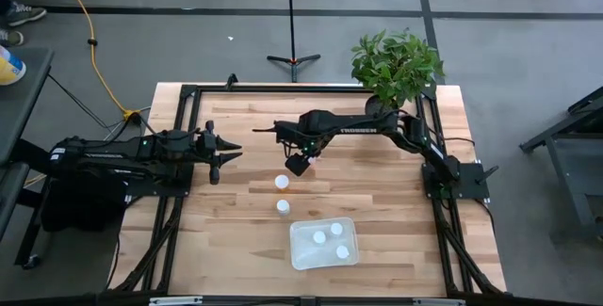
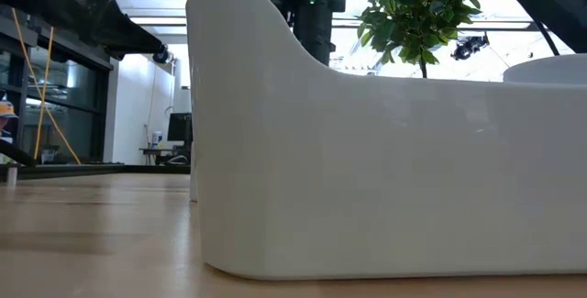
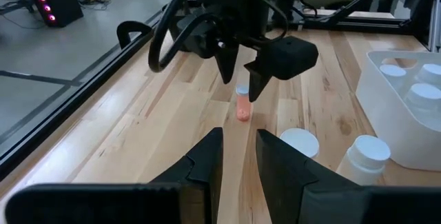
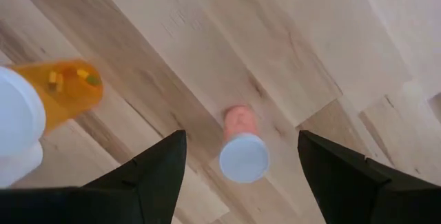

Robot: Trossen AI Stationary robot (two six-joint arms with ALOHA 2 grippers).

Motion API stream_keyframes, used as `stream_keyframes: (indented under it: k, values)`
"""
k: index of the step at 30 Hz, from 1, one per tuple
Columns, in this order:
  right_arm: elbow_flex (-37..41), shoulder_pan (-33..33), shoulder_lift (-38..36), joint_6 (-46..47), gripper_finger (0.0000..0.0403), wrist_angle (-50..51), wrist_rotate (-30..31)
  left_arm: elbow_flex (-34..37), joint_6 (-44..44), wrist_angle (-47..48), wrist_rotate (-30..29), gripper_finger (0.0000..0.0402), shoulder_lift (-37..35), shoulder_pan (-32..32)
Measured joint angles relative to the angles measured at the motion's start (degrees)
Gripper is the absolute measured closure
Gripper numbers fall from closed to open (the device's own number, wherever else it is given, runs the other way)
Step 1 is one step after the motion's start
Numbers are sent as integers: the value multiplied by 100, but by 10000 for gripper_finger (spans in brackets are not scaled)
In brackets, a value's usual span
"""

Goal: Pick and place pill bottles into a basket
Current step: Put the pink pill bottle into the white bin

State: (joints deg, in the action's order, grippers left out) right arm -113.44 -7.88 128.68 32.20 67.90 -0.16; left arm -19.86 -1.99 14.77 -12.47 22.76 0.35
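Observation:
A small pinkish-orange pill bottle (image 3: 242, 107) with a white cap (image 4: 243, 158) stands upright on the wooden table. My right gripper (image 4: 241, 136) is open just above it, fingers pointing down, one on either side of the cap, apart from it; it also shows in the high view (image 1: 298, 163). Two white-capped bottles (image 1: 281, 182) (image 1: 283, 206) stand on the table nearer the front. The translucent white tray (image 1: 306, 259) holds three bottles (image 1: 318, 237). My left gripper (image 1: 224, 152) waits open at the table's left.
A potted green plant (image 1: 396, 66) stands at the table's far right corner. A black frame rail (image 1: 184, 127) runs along the table's edges. An orange bottle (image 4: 65, 89) stands close beside my right gripper. In the low view the tray's wall (image 2: 385, 170) fills most of the picture.

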Motion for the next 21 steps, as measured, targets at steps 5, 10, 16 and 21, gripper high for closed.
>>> stream_keyframes:
  k: [5,10,16,21]
  values:
    - [0,-2,0,-10,134,35,65,0,0,0,0,277,0,0]
    - [0,0,122,30,134,101,-36,0,1,0,0,277,-2,1]
    - [0,16,366,-12,134,60,-192,0,1,-3,0,277,0,0]
    - [0,16,420,-30,134,-37,-245,0,1,0,0,277,0,0]
